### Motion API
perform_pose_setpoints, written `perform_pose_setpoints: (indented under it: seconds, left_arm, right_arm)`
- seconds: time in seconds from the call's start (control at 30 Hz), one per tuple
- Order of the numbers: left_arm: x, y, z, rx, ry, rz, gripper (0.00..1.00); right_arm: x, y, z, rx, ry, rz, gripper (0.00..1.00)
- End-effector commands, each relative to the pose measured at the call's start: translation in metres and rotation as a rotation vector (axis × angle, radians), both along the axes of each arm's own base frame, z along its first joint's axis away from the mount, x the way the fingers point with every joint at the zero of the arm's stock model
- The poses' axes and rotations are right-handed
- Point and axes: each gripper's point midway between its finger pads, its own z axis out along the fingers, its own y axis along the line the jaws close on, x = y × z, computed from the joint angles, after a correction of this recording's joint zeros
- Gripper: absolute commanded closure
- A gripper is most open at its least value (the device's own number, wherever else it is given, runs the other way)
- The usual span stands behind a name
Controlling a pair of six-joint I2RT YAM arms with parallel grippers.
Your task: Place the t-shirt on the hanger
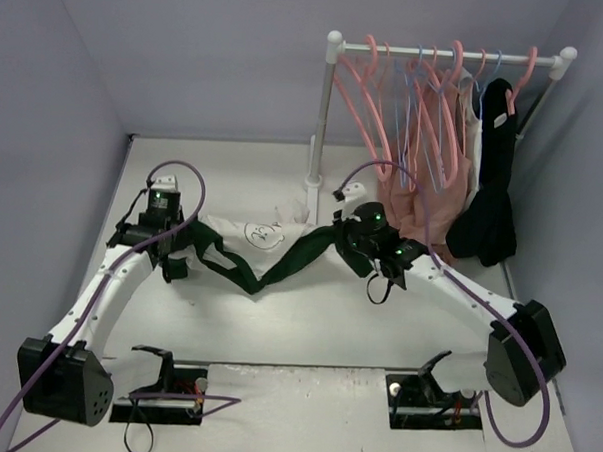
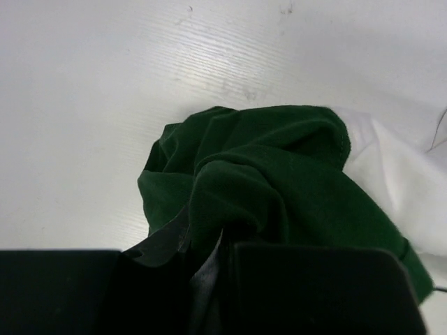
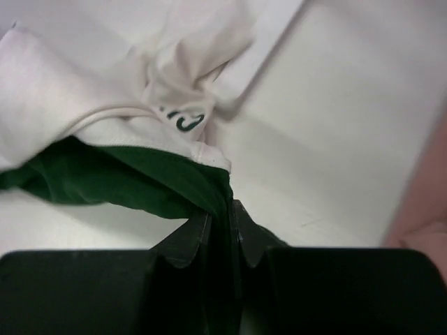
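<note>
The t-shirt [image 1: 261, 239] hangs stretched between my two grippers above the middle of the table, cream-white body behind, dark green sleeves sagging in front. My left gripper [image 1: 186, 243] is shut on a green sleeve, seen bunched in the left wrist view [image 2: 265, 174]. My right gripper [image 1: 343, 236] is shut on the other green sleeve edge [image 3: 140, 181], with the cream body [image 3: 84, 98] beyond it. Pink hangers [image 1: 372, 99] hang on the white rack at the back right, apart from both grippers.
The white rack [image 1: 327, 107] stands at the back right with light-blue hangers [image 1: 427, 111], a salmon-pink garment [image 1: 434, 182] and a black garment [image 1: 493, 194]. Grey walls close in left, back and right. Two gripper stands [image 1: 165, 365] sit at the near edge.
</note>
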Motion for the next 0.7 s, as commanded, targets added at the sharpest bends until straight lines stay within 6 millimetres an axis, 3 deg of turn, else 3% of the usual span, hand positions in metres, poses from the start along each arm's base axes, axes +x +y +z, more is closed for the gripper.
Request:
perform_pose_setpoints:
  seconds: [0.0,0.07,0.13,0.2,0.27,0.37,0.47,0.53,0.67]
  left_arm:
    - [-0.005,-0.003,-0.001,-0.041,-0.006,0.021,1.00]
    - [-0.003,-0.007,0.001,-0.051,-0.010,-0.001,0.82]
    - [0.001,-0.010,0.015,-0.058,-0.042,-0.030,0.68]
    - [0.003,-0.013,0.027,-0.048,-0.069,-0.064,0.48]
    - [0.001,-0.016,0.043,-0.040,-0.107,-0.098,0.41]
    - [-0.005,-0.014,0.060,-0.017,-0.154,-0.106,0.32]
    - [-0.015,-0.015,0.064,-0.007,-0.178,-0.123,0.32]
    - [-0.021,-0.016,0.060,-0.010,-0.180,-0.133,0.32]
    - [-0.029,-0.018,0.044,-0.012,-0.149,-0.155,0.35]
  right_arm:
    - [0.038,-0.036,0.023,-0.011,-0.027,-0.160,0.75]
    - [0.046,-0.034,0.022,0.003,-0.009,-0.179,0.57]
    - [0.046,-0.018,0.028,0.036,0.000,-0.147,0.44]
    - [0.038,0.002,0.039,0.046,-0.024,-0.095,0.32]
    - [0.022,0.025,0.047,0.040,-0.055,-0.042,0.23]
    - [-0.003,0.055,0.056,0.049,-0.085,0.000,0.21]
    - [-0.033,0.086,0.051,0.073,-0.088,0.034,0.24]
    - [-0.054,0.109,0.041,0.110,-0.063,0.047,0.29]
    - [-0.073,0.137,0.001,0.146,0.019,0.026,0.41]
